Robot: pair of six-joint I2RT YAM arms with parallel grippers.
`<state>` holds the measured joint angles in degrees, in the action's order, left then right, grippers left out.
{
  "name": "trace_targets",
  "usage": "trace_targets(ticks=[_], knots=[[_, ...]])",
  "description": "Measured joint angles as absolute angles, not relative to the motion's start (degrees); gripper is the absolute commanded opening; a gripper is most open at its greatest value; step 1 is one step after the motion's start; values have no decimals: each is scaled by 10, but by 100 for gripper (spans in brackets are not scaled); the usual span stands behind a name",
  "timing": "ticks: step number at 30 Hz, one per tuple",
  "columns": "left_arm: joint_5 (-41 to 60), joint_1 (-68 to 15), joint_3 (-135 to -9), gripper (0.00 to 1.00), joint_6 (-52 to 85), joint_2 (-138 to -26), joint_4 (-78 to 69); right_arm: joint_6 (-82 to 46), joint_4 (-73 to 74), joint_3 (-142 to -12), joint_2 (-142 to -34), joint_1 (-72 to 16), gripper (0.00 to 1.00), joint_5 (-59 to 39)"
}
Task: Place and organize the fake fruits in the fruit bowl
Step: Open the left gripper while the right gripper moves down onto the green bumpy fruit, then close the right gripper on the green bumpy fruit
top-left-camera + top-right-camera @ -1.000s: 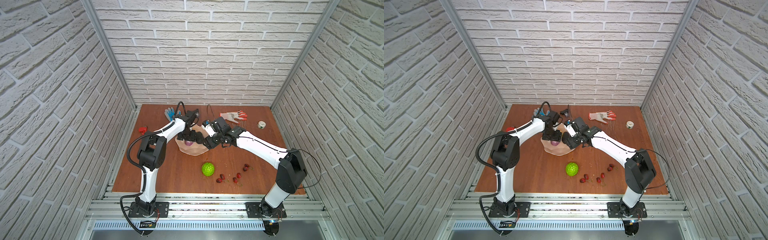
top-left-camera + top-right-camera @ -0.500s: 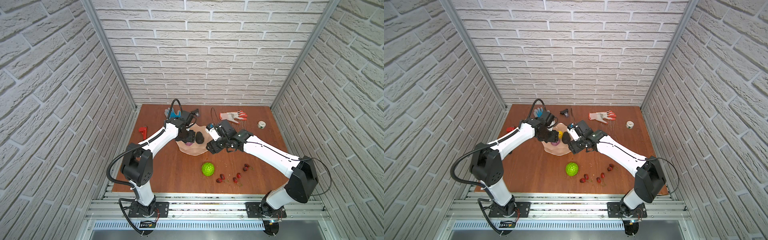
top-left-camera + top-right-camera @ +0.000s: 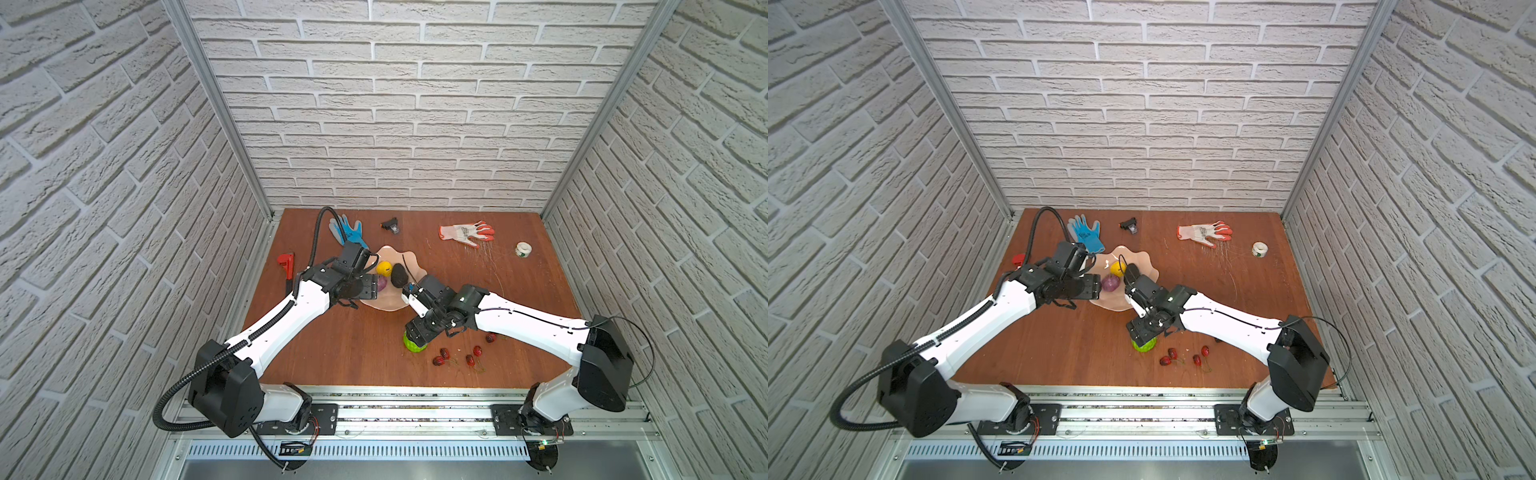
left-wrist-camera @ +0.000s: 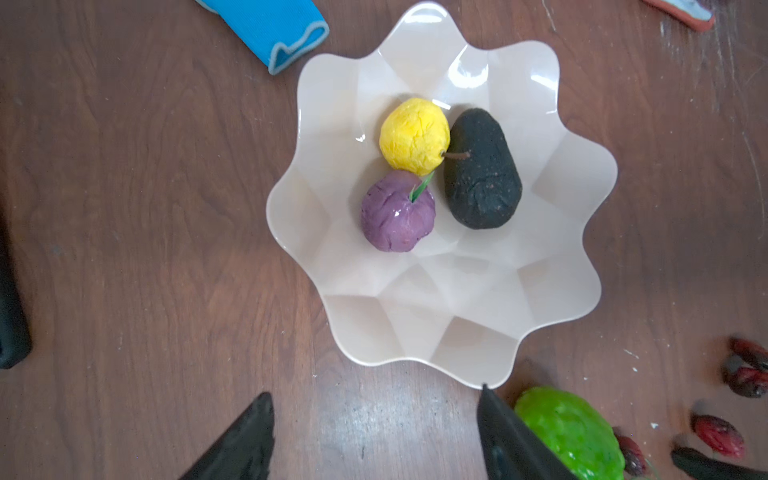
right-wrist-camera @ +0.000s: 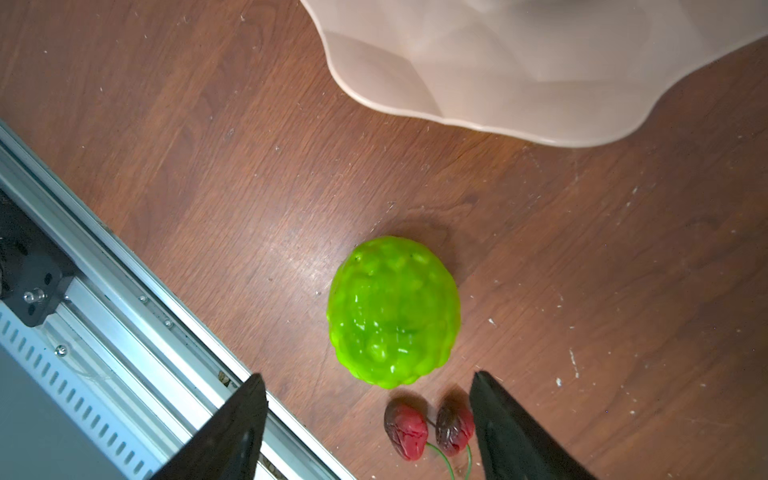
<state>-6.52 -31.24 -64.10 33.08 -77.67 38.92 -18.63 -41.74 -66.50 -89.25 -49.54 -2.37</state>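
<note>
The fruit bowl point(image 3: 384, 305) point(image 3: 1113, 306) point(image 4: 457, 299) point(image 5: 519, 62) holds the yellow fruit point(image 3: 384, 268) point(image 4: 414, 136), the purple fruit point(image 3: 381, 283) point(image 4: 397, 211) and the dark avocado point(image 3: 399, 275) point(image 4: 480, 168), all touching. The bumpy green ball point(image 3: 415, 345) point(image 3: 1144, 345) point(image 5: 394, 311) lies on the table in front of the bowl, with several red cherries point(image 3: 444, 353) point(image 5: 406, 430) beside it. My right gripper point(image 3: 417, 332) point(image 5: 368, 376) hangs open just above the green ball. My left gripper point(image 3: 365, 287) point(image 4: 374, 392) is open and empty over the bowl's left edge.
A blue glove point(image 3: 347, 228), a small black object point(image 3: 390, 226), an orange-white glove point(image 3: 465, 232) and a white tape roll point(image 3: 523, 249) lie along the back. A red tool point(image 3: 286, 266) sits at the left edge. The metal front rail point(image 5: 124, 311) runs close to the green ball.
My right gripper has left the bowl and moved forward to above the green ball. My left gripper has drawn back to the bowl's left edge, uncovering the fruits.
</note>
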Motion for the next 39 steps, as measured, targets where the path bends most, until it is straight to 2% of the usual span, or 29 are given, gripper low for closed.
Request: trace_targets(ticks=[6, 19, 28, 39], knots=[[-75, -312, -641, 77, 332, -781, 385, -218, -415, -664, -938, -508, 85, -5], [-82, -300, -616, 77, 341, -781, 375, -228, -396, -662, -1004, -509, 82, 13], [-81, -294, -606, 77, 343, -781, 373, -233, -380, -663, -1010, -509, 82, 12], [-81, -293, -603, 77, 344, -781, 373, -233, -366, -666, -1016, -509, 69, 12]])
